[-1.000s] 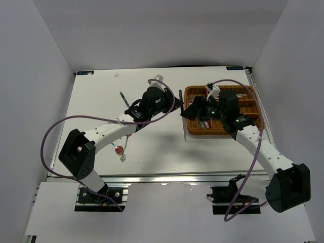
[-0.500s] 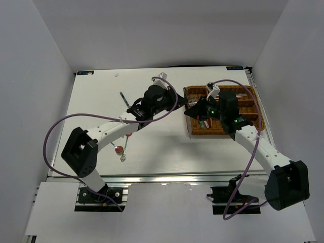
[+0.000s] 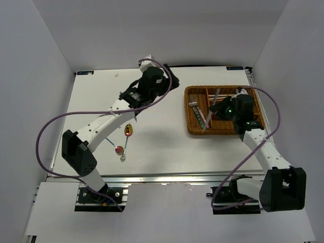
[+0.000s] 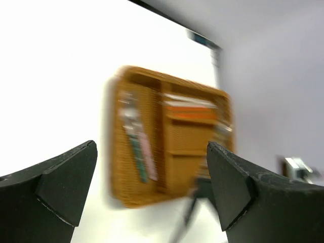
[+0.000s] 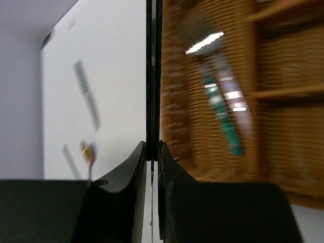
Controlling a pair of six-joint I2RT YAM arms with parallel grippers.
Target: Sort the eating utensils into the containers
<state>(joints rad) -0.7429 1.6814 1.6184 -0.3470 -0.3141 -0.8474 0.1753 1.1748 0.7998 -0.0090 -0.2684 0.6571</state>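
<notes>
Here, the right gripper point(image 5: 152, 147) is pinched shut on a thin utensil point(image 5: 152, 76) seen edge-on as a dark upright line; whether it is a knife or a chopstick cannot be told from the blurred wrist view. From above, the utensil slants over the left half of the wicker tray point(image 3: 223, 133), its lower end close to the tray's near rim, and contact with the weave cannot be made out. Cutlery with green and pale handles point(image 3: 201, 115) lies lengthwise in the tray's left slot.

The left gripper point(image 4: 152, 147) stands wide open with nothing between its fingers, raised above the far middle of the table point(image 3: 162, 147) and facing the tray.

The tray sits near the table's right edge, its far rim close to the table's back edge. A broad stretch of bare white surface lies between its left rim and the loose pieces: a gold spoon point(image 3: 129, 130) and a red-bowled spoon point(image 3: 119, 149) near each other toward the front left, and a green-handled piece point(image 3: 122, 95) partly under the left arm. White walls point(image 3: 50, 50) close in on three sides.
</notes>
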